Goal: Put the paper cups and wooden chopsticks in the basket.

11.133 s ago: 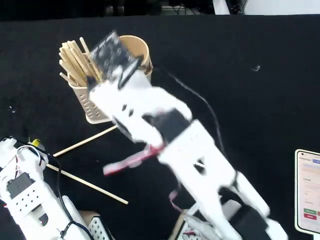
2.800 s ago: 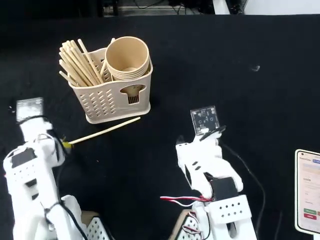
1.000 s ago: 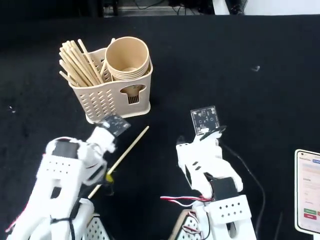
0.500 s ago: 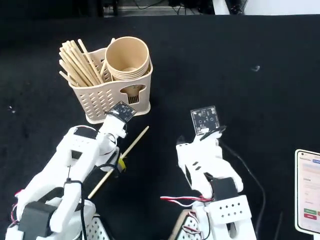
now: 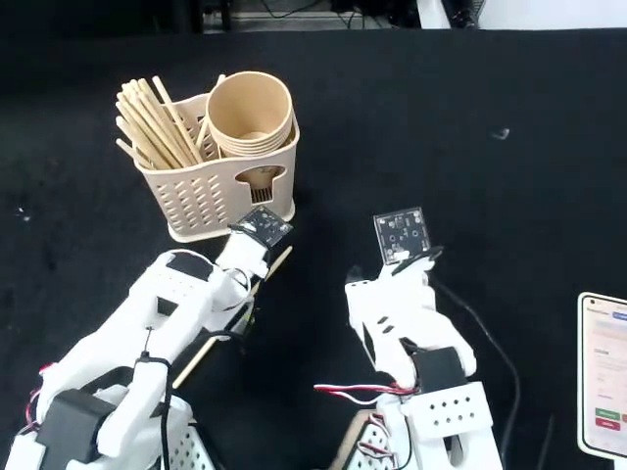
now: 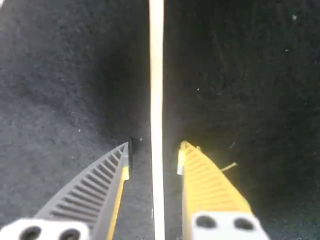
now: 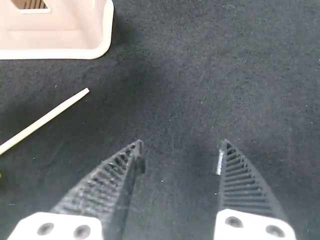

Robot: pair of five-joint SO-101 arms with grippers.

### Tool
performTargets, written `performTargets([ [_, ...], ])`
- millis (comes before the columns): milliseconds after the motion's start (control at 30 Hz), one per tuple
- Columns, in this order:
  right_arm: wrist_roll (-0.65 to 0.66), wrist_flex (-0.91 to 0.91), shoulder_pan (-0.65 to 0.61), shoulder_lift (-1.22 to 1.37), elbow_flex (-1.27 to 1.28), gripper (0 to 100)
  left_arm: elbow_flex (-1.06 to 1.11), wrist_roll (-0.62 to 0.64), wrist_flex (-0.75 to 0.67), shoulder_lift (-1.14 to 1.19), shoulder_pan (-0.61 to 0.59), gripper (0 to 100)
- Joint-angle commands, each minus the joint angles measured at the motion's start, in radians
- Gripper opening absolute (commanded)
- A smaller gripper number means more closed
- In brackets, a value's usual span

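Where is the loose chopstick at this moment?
In the high view the loose chopstick lies on the table just in front of the basket, straddled by the open left pincer.

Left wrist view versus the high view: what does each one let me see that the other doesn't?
Left wrist view: the left tool up close, open, with one finger on each side of a loose chopstick, not gripping it. The high view hides this under the arm.

High view: the basket holding stacked paper cups and a bundle of chopsticks, the right arm beside the left, and a phone at the table's edge.

Both: that loose chopstick lying on the black table.
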Motion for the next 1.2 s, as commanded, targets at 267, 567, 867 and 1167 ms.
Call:
performTargets([
  [267,-0.003,-0.020,0.018,-0.019,-0.004,23.7,0.001,0.017,-0.025,0.005,0.008,6],
  [567,-0.003,-0.020,0.018,-0.019,-0.004,23.7,0.018,0.011,0.054,-0.009,0.010,3],
  [867,-0.005,-0.020,0.018,-0.019,-0.005,23.7,-0.145,-0.086,0.411,-0.054,0.008,3],
  [1167,-0.009,-0.021,0.021,-0.019,-0.007,21.4,-0.421,-0.172,0.858,-0.479,0.005,3],
])
